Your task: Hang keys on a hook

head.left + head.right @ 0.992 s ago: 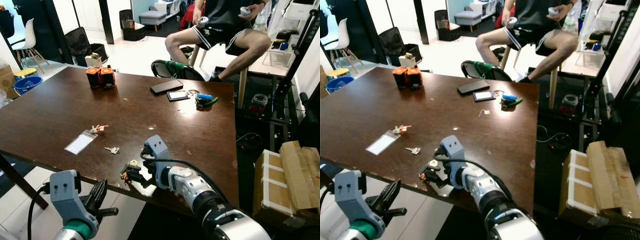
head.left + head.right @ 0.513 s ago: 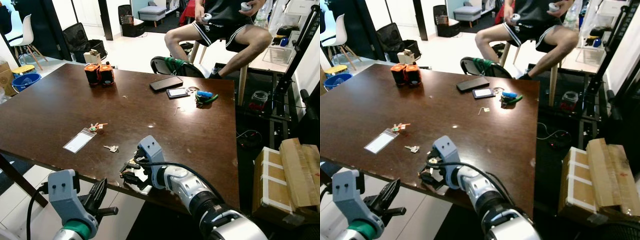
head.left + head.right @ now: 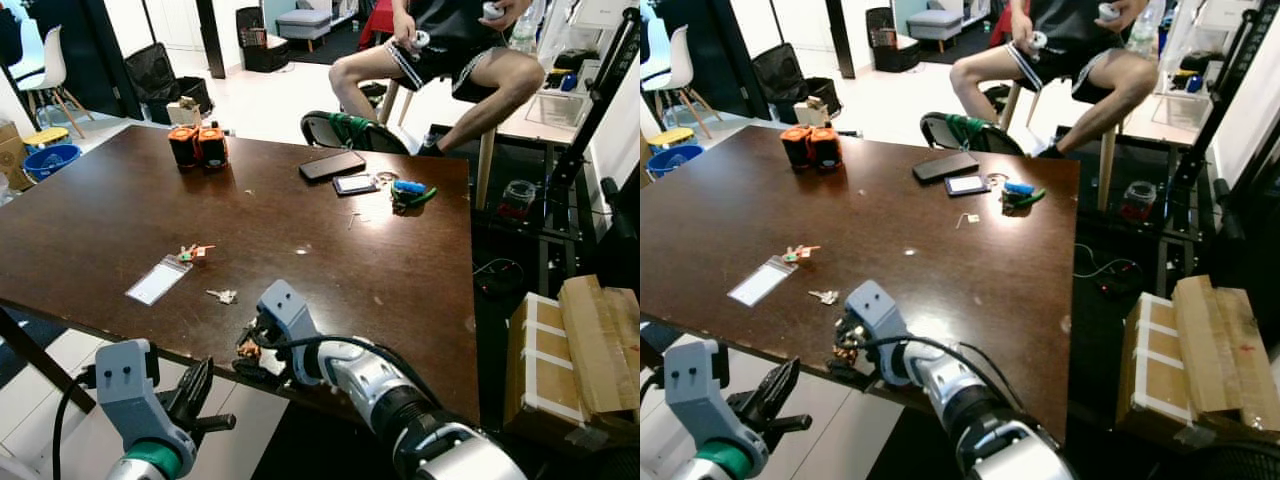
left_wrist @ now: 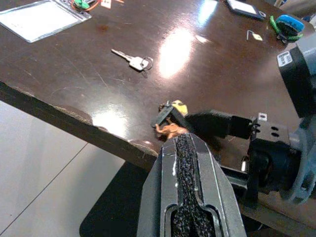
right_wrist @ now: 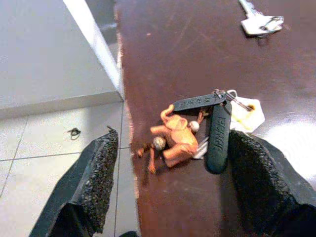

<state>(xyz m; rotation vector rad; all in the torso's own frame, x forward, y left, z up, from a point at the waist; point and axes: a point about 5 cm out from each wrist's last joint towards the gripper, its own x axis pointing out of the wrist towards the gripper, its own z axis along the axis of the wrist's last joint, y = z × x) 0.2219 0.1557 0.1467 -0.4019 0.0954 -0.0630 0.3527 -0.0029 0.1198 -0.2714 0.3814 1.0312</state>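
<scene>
Right pincer (image 5: 168, 192) spread wide over keys (image 5: 197, 131) at near bench (image 3: 120, 220) edge.
Bunch looks light, loose, floppy; orange charm soft, so pinch black tags or ring. Left pincer (image 3: 205, 410) hovers just off near edge, above table height, apparently clenched. Hook unseen.

An orange elephant charm (image 5: 174, 139) and black tags (image 5: 217, 133) on dark brown table (image 5: 197, 44).

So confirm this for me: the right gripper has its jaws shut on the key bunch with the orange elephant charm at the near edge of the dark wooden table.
Not quite. The right gripper has its jaws open, one on each side of the key bunch with the orange elephant charm, not closed on it; the right wrist view shows this. The bunch does lie at the near edge of the dark wooden table.
</scene>
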